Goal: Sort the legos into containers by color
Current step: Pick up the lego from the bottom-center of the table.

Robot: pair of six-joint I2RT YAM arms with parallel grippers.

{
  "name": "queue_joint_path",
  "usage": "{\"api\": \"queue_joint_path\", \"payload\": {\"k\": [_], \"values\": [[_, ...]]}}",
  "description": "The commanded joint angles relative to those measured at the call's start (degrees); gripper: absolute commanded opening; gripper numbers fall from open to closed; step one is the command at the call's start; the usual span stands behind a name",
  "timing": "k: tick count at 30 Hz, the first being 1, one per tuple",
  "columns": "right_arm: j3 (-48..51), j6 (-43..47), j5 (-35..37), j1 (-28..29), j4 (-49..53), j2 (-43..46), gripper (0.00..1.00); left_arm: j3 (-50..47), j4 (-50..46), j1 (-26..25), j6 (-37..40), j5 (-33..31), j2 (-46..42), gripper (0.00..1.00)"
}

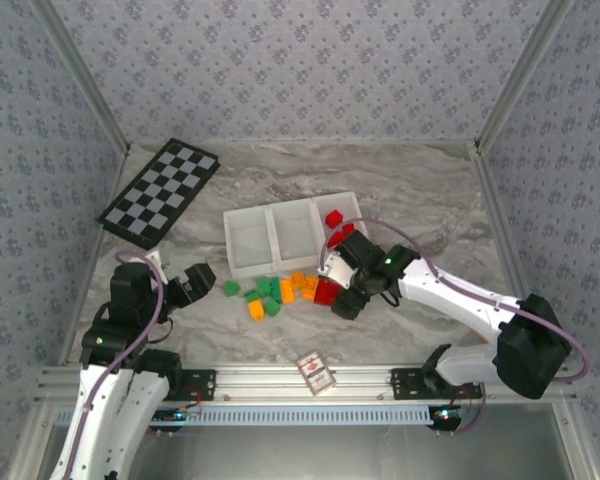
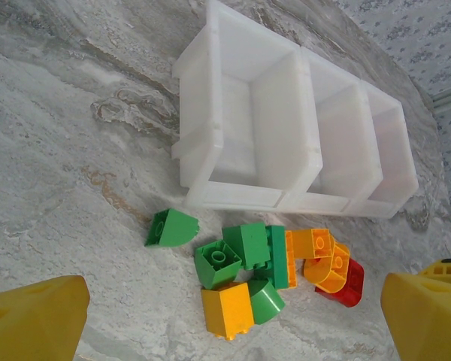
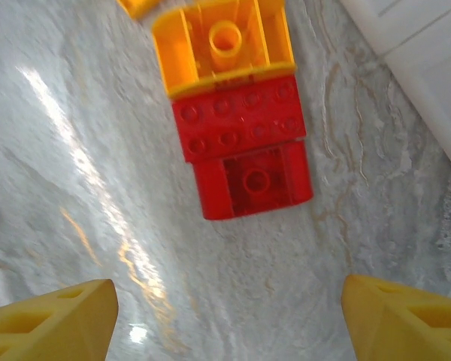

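**Op:** Top external first. Where are my arms?

**Spot:** Ur right gripper (image 1: 338, 287) sits low over the table (image 1: 430, 190) at the R end of the legos (image 1: 280, 293), right beside a red brick (image 1: 325, 291). Ur left gripper (image 1: 202, 276) hangs L of the pile, apart from it, w/ a lone green brick (image 1: 232, 289) the nearest piece.

**Op:** Fingers?

**Spot:** Both pairs spread, nothing btwn them. On R wrist cam ur yellow fingers (image 3: 52, 323) stand wide at the bottom corners w/ bare marble btwn. Ahead of them two red pieces (image 3: 244, 150) lie touching each other. An upturned orange brick (image 3: 222, 45) butts against their far side. On L wrist cam ur fingers (image 2: 30, 323) are just as wide, and the pile lies ahead of them, untouched.

**Op:** And the containers?

**Spot:** The containers (image 1: 248, 240) sit just beyond the pile, three white bins joined in a row. Two red legos lie in the R bin. The rest, i.e. greens, oranges and reds, are on the marble just in front of the tray.

**Op:** Anything else on the table?

**Spot:** A checkerboard (image 1: 160, 192) lies far L, well apart from the tray. A small card box (image 1: 317, 372) sits at the near edge btwn ur arm bases.
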State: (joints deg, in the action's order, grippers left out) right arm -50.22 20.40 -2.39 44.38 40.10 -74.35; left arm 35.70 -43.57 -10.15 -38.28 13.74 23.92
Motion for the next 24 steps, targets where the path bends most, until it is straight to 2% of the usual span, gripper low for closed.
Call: {"api": "queue_joint_path", "payload": {"k": [1,6,7,9,24], "values": [[2.3,10.7,3.2,-0.7,-3.2,-1.5,0.82,-0.1,0.2,-0.4,-0.6,0.5,-0.9,1.0],[2.2,13.8,2.6,0.6,-7.9,-5.8,0.84,-0.1,0.2,-0.3,-0.6,0.6,-0.8,1.0],[2.0,14.2,2.7,0.9,-8.7,-6.7,0.9,0.0,0.1,-0.3,-0.6,0.6,-0.8,1.0],[1.1,15.3,2.5,1.2,-9.1,-8.4,0.92,0.0,0.1,-0.3,-0.6,0.8,-0.9,1.0],[-4.4,16.9,3.3,0.3,-10.9,-17.5,0.91,0.0,0.1,-0.3,-0.6,0.8,-1.1,1.0]]}}
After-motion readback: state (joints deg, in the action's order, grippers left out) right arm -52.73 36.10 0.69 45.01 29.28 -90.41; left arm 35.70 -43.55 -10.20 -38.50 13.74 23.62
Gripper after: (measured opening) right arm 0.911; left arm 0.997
